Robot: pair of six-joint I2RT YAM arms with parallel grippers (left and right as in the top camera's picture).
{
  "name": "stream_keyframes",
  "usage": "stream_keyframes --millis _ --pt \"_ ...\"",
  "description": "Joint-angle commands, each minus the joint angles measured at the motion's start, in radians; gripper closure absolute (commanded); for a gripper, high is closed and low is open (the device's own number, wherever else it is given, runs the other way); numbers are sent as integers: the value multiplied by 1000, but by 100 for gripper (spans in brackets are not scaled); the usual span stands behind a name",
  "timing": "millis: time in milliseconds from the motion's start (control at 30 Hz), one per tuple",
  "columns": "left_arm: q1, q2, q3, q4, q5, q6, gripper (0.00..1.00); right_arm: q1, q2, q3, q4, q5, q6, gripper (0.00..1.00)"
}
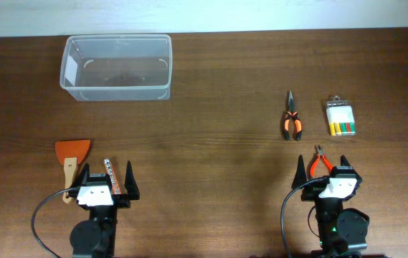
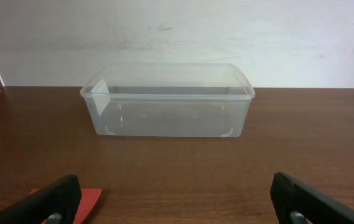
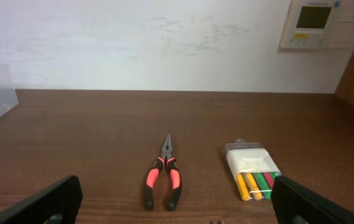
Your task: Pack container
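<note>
The clear rectangular container (image 1: 117,68) stands empty at the far left of the table; it also shows in the left wrist view (image 2: 167,99). My left gripper (image 1: 105,180) is open and empty near the front edge, well short of the container; its fingers frame the bottom of the left wrist view (image 2: 177,208). My right gripper (image 1: 337,173) is open and empty at the front right, its fingers also framing the right wrist view (image 3: 177,208). Long-nose pliers (image 1: 292,118) with orange-black handles lie ahead of it, also in the right wrist view (image 3: 164,177).
An orange scraper with a wooden handle (image 1: 72,156) lies left of the left gripper, its corner in the left wrist view (image 2: 89,198). A slim metal tool (image 1: 110,175) lies between the left fingers. A case of coloured bits (image 1: 340,119) (image 3: 254,169) and small orange cutters (image 1: 323,159) lie at the right.
</note>
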Motion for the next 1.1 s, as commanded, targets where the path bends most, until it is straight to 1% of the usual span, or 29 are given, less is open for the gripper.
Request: stream_keyframes --millis 0,1067 --pt "5 -10 -11 2 11 8 1 10 -10 -10 0 19 9 1" --pt "5 -10 -11 2 11 8 1 10 -10 -10 0 19 9 1"
